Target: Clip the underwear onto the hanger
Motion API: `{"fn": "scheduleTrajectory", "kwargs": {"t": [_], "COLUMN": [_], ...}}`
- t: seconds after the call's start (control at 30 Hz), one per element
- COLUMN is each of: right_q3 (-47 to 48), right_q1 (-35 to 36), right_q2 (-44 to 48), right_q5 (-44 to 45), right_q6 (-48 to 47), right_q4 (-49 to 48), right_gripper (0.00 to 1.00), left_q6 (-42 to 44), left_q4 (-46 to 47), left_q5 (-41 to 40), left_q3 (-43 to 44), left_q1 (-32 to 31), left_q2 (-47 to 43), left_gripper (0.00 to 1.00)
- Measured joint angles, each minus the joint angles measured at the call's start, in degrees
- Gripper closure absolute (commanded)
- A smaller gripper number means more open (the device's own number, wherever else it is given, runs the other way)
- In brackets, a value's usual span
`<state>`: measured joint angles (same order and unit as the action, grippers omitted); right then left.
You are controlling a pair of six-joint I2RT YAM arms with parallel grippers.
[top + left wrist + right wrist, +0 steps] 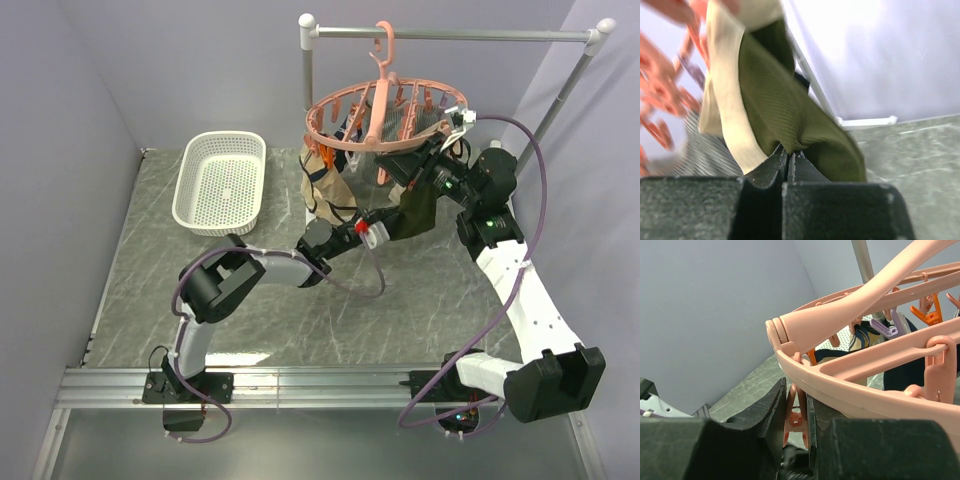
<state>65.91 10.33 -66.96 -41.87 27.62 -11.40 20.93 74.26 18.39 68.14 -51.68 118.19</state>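
Two wrist views: left jaws pinch the underwear (790, 120), right jaws squeeze a hanger (850, 387) peg (796, 416)

I'm working in a lab-style robot cell, not a home: plain lilac-grey partition walls (70, 120) box in a grey marbled tabletop (400, 310), a bare aluminium rail (320, 385) runs along its near edge, purple cables (384, 278) trail loose, and a grey metal rail stand (450, 35) rises at the back.

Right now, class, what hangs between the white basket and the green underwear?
In the top view, a tan garment with dark trim hangs from the hanger, between the basket and the underwear.
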Motion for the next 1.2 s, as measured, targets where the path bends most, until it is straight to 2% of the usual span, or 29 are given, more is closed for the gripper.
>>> {"fn": "scheduleTrajectory", "kwargs": {"t": [0.33,0.57,0.73,0.97,1.2], "right_q3": [1.3,1.3,1.3,1.3,1.4], "right_q1": [0.0,0.0,0.0,0.0,0.0], "right_q2": [0.0,0.0,0.0,0.0,0.0], "right_q5": [0.4,3.0,3.7,3.4,1.5], "right_q6": [-0.9,-2.7,-4.3,-5.2,-5.4], "right_q4": [2.2,3.5,4.3,4.5,4.3], "right_gripper": [1.0,1.0,1.0,1.0,1.0], "left_q6": [23.0,33.7,38.1,38.4,41.0], "left_q4": [1.4,1.5,1.1,1.4,2.5], "left_q5": [1.4,1.5,1.4,1.2,1.9], "left_q3": [-6.0,-7.8,-6.5,-0.9,4.3], "left_q1": [-3.9,-3.8,-3.8,-4.6,-7.2], "left_q2": [-1.3,-2.2,-2.2,-1.8,7.4], "left_gripper": [1.0,1.0,1.0,1.0,0.99]}}
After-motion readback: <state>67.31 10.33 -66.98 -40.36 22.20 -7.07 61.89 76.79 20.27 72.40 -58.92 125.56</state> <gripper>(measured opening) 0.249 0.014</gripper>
